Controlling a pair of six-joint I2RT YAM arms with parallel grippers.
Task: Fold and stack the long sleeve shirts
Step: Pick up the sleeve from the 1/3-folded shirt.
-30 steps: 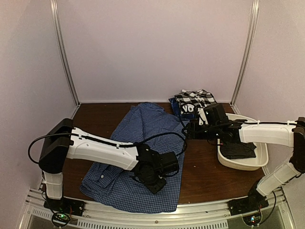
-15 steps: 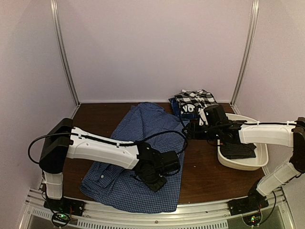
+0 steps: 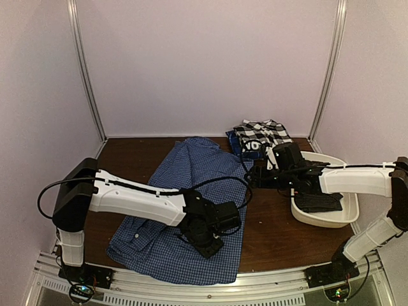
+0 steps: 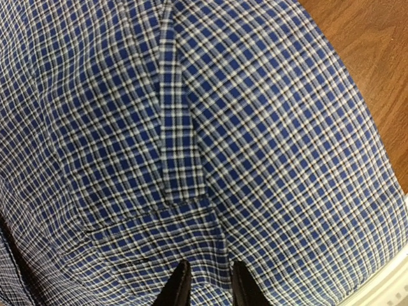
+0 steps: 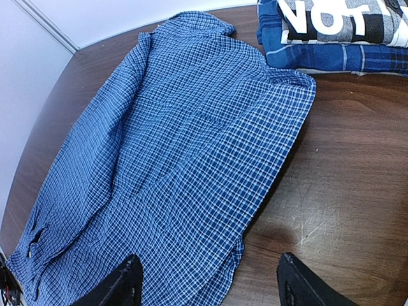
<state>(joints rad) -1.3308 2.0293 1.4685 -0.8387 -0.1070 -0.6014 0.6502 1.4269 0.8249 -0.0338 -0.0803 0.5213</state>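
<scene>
The blue fine-check shirt (image 3: 191, 172) lies spread flat across the middle of the table (image 3: 271, 226), not yet folded. The stack of folded shirts (image 3: 258, 139) sits at the back right, so I judge this one is laid out for its first fold. My left gripper (image 4: 205, 284) reaches forward and pitches down onto the shirt's near right part, its fingers nearly together with a thin gap, and I cannot tell whether they have caught cloth. My right gripper (image 5: 210, 280) hangs spread wide and empty over the shirt's right edge, its arm stretched low across the white tub (image 3: 349, 217).
</scene>
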